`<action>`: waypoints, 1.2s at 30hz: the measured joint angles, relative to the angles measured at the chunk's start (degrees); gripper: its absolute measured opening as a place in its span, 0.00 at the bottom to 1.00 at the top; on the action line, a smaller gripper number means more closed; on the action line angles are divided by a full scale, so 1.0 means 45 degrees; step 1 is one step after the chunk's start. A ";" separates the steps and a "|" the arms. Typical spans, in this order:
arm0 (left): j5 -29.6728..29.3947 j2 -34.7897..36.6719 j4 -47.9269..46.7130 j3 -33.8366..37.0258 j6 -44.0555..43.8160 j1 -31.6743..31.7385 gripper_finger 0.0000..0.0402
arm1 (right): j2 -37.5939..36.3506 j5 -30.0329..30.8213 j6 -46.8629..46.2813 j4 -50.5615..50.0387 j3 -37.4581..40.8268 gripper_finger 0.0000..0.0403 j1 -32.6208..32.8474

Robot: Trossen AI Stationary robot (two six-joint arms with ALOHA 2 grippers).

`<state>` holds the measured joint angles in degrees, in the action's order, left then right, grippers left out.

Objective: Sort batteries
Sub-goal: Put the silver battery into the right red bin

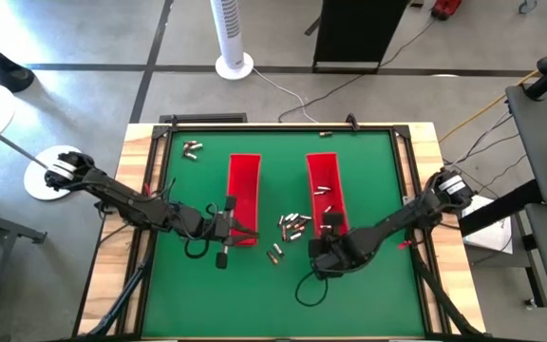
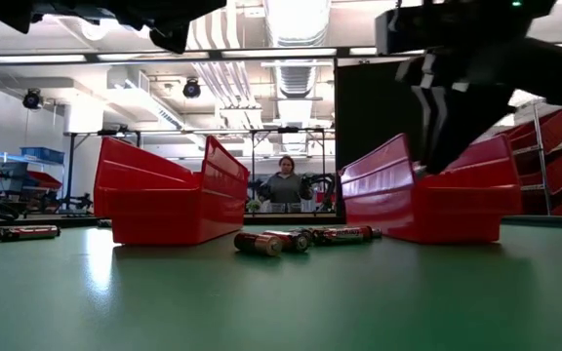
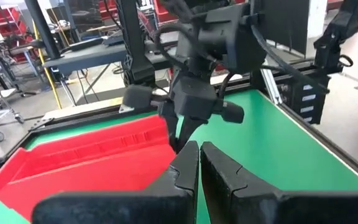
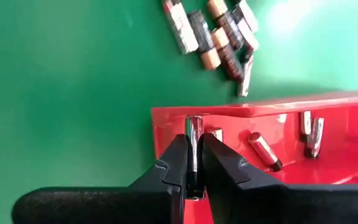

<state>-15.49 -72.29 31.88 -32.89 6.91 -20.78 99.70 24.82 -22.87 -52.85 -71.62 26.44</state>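
Right tool (image 4: 194, 163) pinches one battery (image 4: 194, 134) lengthwise between its fingers, directly over the near end of the right red tray (image 4: 347, 155); loose batteries (image 1: 292, 226) lie between trays; left tool (image 3: 200, 163) closed, empty

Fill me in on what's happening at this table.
Two robot arms are sorting batteries into two red trays on a green table. The right gripper is shut on a battery and holds it over the near end of the right tray, which already has a few batteries in it. The left gripper is shut and empty at the near end of the left tray. A loose pile lies between the trays, and a few more batteries sit near the far left corner.
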 joint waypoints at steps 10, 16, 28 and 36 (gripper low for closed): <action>0.0000 0.0198 -0.0005 0.0115 -0.0231 0.0002 0.00 | 0.0000 -0.0623 0.0710 0.0006 0.0062 0.07 -0.1149; 0.0000 0.0505 -0.0234 0.0129 -0.0309 -0.0122 0.00 | -0.0002 -0.1771 0.1433 0.0006 -0.0314 0.07 -0.2318; 0.0015 0.0850 -0.0761 0.0142 -0.0646 -0.0484 0.00 | 0.0099 -0.3197 0.2363 -0.0776 -0.0494 0.07 -0.3943; -0.0412 0.1024 -0.1698 0.0147 -0.0398 -0.0479 0.00 | 0.0155 -0.4289 0.3794 -0.0888 -0.0457 0.07 -0.5461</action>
<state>-17.34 -67.68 24.24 -32.23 5.12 -22.94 100.40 5.52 -5.79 -56.84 -73.68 1.87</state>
